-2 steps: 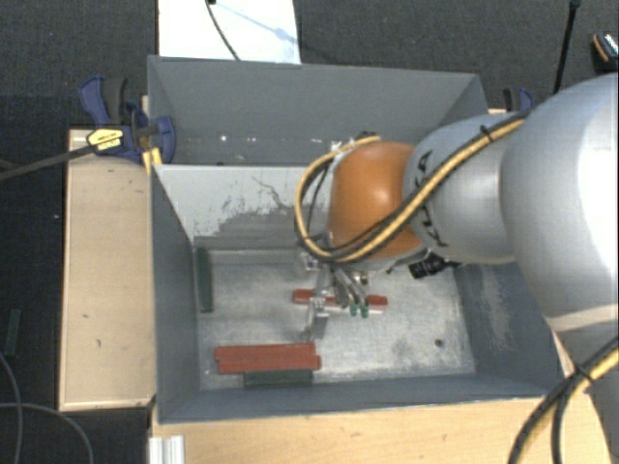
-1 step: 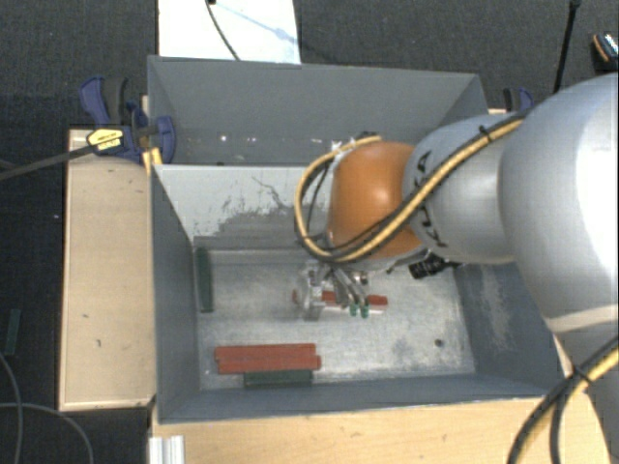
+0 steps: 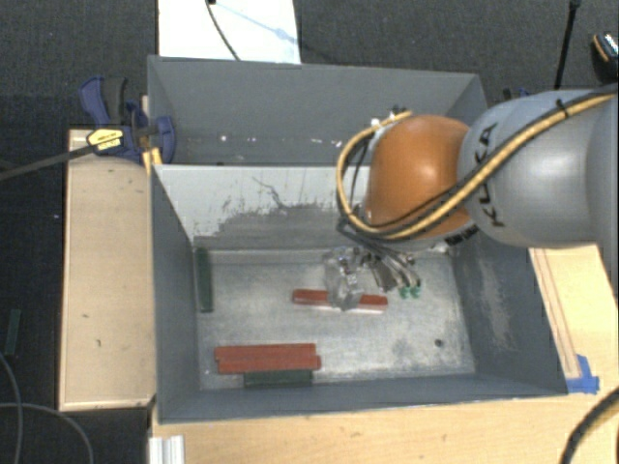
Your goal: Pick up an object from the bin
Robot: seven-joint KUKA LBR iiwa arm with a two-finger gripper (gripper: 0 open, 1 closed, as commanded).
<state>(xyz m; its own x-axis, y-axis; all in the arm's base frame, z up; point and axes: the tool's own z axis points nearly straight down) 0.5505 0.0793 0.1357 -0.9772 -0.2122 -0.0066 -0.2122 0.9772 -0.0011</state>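
the gripper was down at a small flat red bar lying centrally. open or closed, i couldn't tell.

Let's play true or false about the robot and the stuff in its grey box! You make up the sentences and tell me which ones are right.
1. The gripper is down over a thin red bar in the middle of the bin. True.
2. The dark green stick lies on top of that thin red bar. False: it lies apart from it, along the bin's left wall.
3. A long red block lies near the bin's front wall. True.
4. There is a yellow ball in the bin. False: there is no ball; the pieces I can see are red or green.
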